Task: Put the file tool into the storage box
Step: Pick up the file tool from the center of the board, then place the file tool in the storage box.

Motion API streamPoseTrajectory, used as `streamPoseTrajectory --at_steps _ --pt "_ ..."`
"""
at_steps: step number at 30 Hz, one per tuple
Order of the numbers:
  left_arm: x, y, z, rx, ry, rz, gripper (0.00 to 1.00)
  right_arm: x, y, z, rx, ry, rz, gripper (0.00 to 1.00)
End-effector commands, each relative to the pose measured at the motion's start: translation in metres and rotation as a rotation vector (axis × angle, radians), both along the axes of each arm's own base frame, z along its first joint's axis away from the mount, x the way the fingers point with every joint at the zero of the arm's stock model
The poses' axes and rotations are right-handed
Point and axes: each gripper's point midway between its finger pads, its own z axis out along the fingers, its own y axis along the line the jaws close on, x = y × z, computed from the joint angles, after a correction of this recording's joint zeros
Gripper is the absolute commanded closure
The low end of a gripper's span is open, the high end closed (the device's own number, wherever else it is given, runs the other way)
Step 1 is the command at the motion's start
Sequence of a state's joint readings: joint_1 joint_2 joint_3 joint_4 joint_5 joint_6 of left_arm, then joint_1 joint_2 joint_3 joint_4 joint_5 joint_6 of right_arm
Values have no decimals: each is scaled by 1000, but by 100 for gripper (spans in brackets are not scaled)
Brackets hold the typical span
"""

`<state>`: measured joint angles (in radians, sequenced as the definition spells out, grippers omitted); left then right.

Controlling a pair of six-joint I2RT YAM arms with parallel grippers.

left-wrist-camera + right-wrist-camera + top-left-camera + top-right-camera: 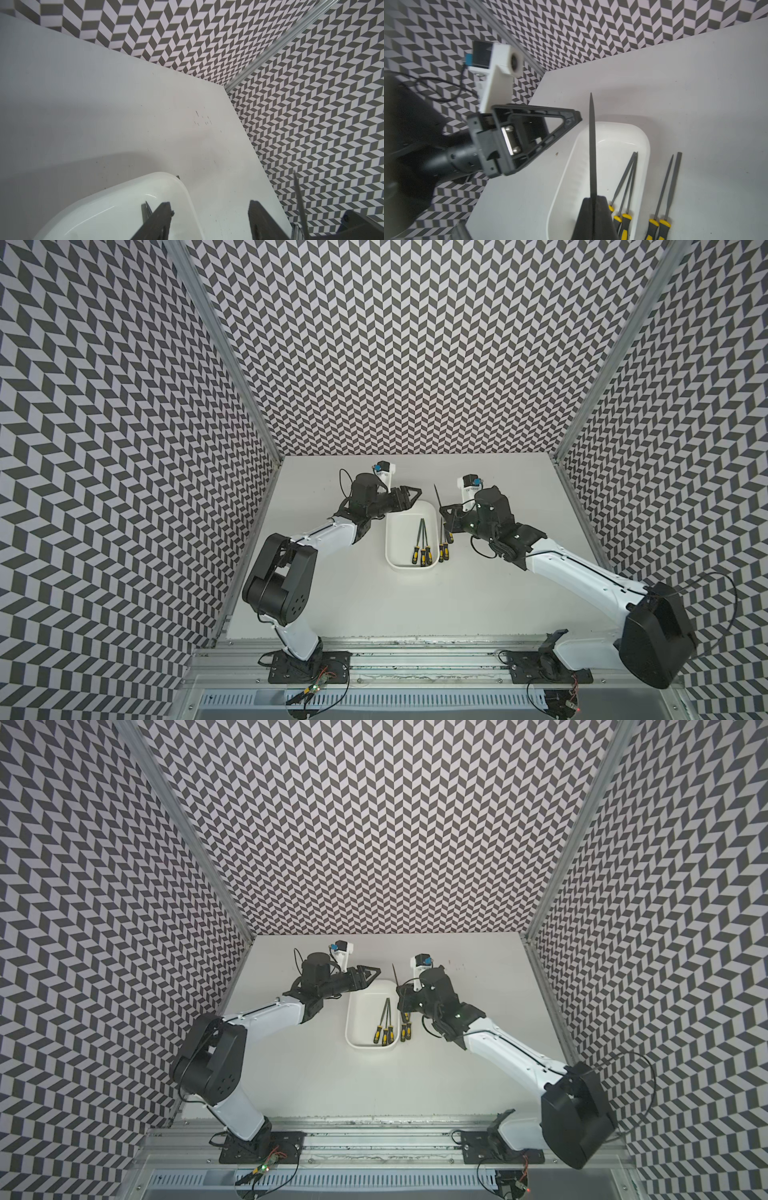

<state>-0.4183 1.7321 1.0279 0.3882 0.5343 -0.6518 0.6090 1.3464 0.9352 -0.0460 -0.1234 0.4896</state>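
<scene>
The white storage box [390,540] [351,1020] stands mid-table with three yellow-and-black-handled files [420,540] lying in it. My right gripper [444,511] [593,200] is shut on a file tool [592,145]. Its dark blade [436,494] [394,973] juts past the fingertips, raised near the box's far right corner, and its handle shows below the gripper. My left gripper [414,498] [209,205] hovers open and empty over the box's far left corner [174,182].
Two more files [444,548] [668,187] lie side by side on the table just right of the box, under my right wrist. Patterned walls close in the table on three sides. A metal rail [415,645] runs along the front edge.
</scene>
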Motion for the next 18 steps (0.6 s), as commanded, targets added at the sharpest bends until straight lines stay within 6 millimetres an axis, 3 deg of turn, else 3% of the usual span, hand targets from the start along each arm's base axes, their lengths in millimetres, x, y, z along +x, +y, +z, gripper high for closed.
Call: streamPoseTrajectory --at_steps 1,10,18 --pt "-9 -12 16 -93 -35 -84 37 -8 13 19 81 -58 92 100" --pt "-24 -19 37 -124 -95 -116 37 8 24 12 80 -43 104 100" --pt "-36 -31 44 -132 -111 -145 37 17 35 12 87 -39 132 100"
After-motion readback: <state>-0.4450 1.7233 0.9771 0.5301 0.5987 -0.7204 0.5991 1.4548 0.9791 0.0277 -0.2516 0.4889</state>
